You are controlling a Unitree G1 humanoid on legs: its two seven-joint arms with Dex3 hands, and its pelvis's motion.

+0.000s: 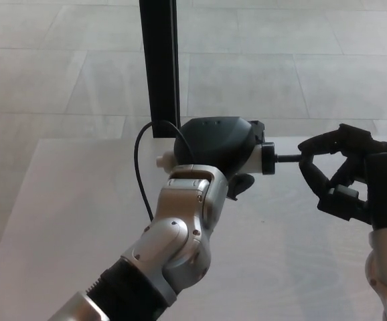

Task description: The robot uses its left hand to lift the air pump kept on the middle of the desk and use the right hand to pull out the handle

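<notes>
White tube-shaped air pump [217, 144] sat clear above the pale table [59, 221], wrapped from above by the left hand [193, 194]. Tube looked rigid, smooth, probably light; a firm full-body grasp suits it. Thin handle rod [287, 158] stuck out at 3 o'clock, its end pinched between the right hand's [344, 170] fingertips [308, 155]. Rod looked slender, so pull straight along its axis. Thin cord [140, 167] looped off at 9 o'clock.

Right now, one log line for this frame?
left hand: shut on air pump, lifted off desk | right hand: fingertips pinching handle, rod partly out | black hose trailing left
</notes>
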